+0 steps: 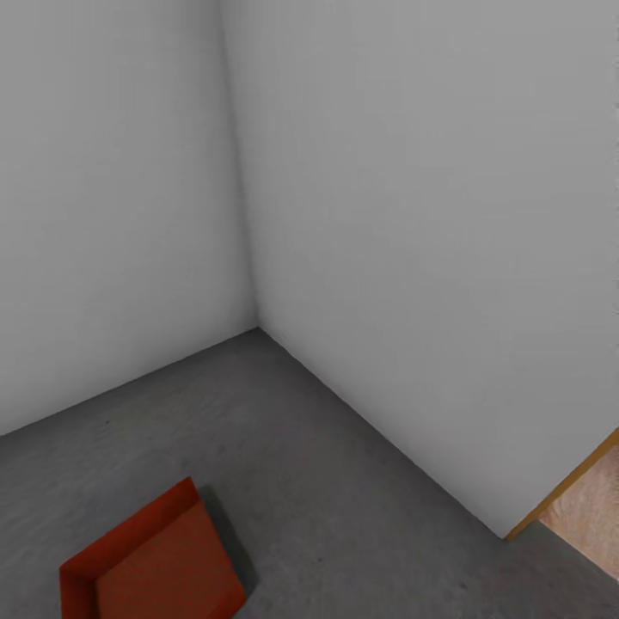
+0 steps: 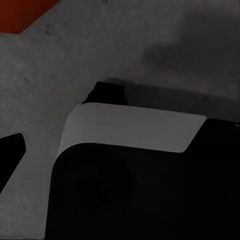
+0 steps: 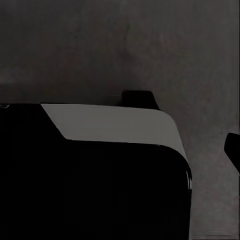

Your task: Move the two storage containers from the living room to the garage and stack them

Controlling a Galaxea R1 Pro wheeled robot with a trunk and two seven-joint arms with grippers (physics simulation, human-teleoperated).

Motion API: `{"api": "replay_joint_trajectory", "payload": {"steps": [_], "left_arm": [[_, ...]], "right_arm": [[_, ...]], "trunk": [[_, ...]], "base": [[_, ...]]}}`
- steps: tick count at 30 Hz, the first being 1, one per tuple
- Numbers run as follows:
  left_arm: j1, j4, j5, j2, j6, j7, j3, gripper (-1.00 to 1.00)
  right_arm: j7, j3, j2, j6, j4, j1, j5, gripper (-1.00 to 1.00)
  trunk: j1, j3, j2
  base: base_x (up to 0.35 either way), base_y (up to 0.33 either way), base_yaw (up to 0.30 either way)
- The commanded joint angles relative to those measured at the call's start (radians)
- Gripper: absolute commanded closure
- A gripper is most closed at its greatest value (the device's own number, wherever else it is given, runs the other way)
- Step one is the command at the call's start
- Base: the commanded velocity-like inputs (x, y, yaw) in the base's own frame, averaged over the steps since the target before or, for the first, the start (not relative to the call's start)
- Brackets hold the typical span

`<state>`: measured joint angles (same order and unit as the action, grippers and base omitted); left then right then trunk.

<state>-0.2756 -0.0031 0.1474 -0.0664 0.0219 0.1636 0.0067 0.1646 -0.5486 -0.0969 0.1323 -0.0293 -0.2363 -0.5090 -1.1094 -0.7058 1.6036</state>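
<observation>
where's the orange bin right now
The orange bin sits on the grey concrete floor at the head view's lower left, out from the corner of the white walls; the doorway is lower right.

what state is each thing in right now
storage container: upright on the grey concrete floor, open top, nothing visible inside, nothing stacked on it
doorway: open, wood-plank floor showing beyond
left claw: open or shut cannot be told
right claw: open or shut cannot be told
</observation>
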Motion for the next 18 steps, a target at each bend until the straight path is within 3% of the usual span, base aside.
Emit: {"api": "replay_joint_trajectory", "payload": {"steps": [1,6,10,18], "left_arm": [[0.010,0.000,0.007,0.000,0.009,0.000,-0.001,-1.00],[0.036,0.000,0.007,0.003,0.018,-0.053,-0.001,-1.00],[0.051,0.000,0.007,0.028,0.019,-0.115,-0.001,-1.00],[0.055,-0.007,-0.002,0.052,0.019,-0.134,-0.003,-1.00]], "right_arm": [[0.000,-0.009,0.003,0.014,-0.003,0.013,-0.008,-1.00],[-0.001,-0.010,0.016,0.035,-0.003,0.042,-0.009,-1.00],[-0.023,-0.010,0.033,0.039,-0.003,0.058,-0.010,-1.00],[-0.070,-0.009,0.056,0.040,-0.003,0.066,-0.011,-1.00]], "trunk": [[0.000,0.000,0.000],[0.000,0.003,0.000],[0.000,0.005,0.000],[0.000,0.009,0.000]], "base": [[0.000,0.000,-0.114],[0.000,0.000,-0.118],[0.000,0.000,-0.123],[0.000,0.000,-0.139]]}}
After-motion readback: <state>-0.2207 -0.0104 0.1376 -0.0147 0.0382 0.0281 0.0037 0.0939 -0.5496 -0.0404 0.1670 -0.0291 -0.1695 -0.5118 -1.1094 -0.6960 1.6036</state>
